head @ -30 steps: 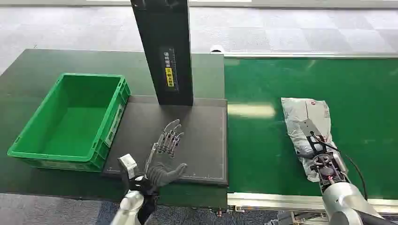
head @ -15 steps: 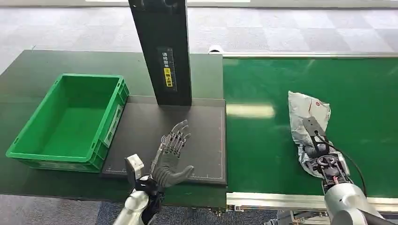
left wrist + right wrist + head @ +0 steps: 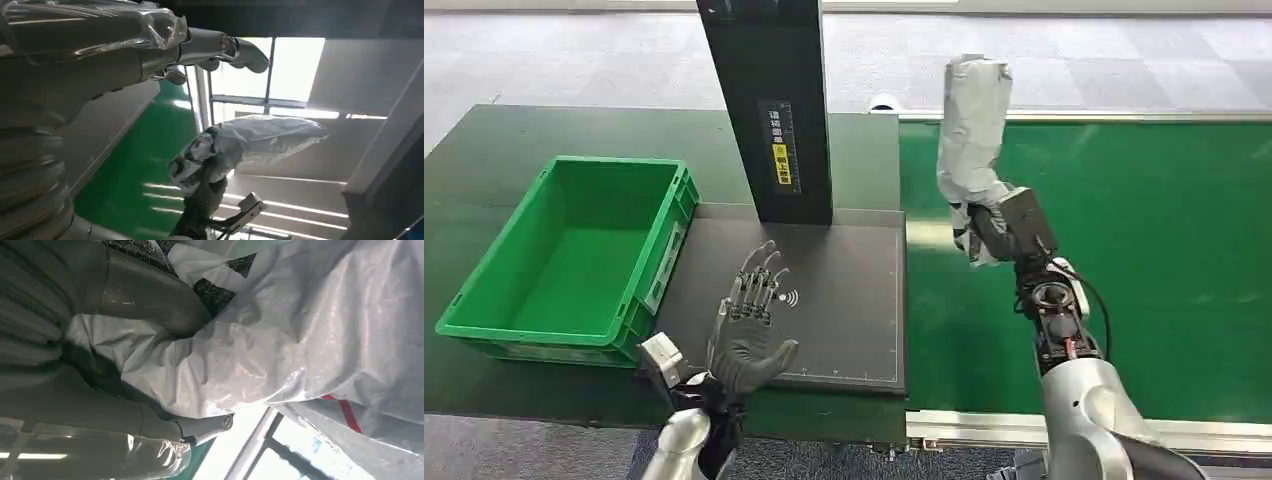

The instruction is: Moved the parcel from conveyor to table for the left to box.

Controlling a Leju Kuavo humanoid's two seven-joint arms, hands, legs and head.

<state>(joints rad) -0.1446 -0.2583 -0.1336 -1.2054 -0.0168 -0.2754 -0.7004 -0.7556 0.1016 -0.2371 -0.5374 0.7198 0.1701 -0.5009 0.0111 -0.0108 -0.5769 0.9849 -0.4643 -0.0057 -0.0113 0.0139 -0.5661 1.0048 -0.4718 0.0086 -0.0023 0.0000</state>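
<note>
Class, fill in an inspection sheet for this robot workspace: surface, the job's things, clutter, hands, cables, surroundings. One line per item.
Surface: green conveyor belt beside a dark table carrying a black mat.
Job's things: crumpled white plastic parcel lifted clear of the belt, standing upright in the air; open green plastic crate on the table, empty.
Clutter: nothing seen.
Hands: right hand grips the parcel's lower end; left hand hovers over the mat, fingers spread, holding nothing.
Cables: black cable looping along the right wrist.
Surroundings: black upright column with a yellow label; grey tiled floor.
</note>
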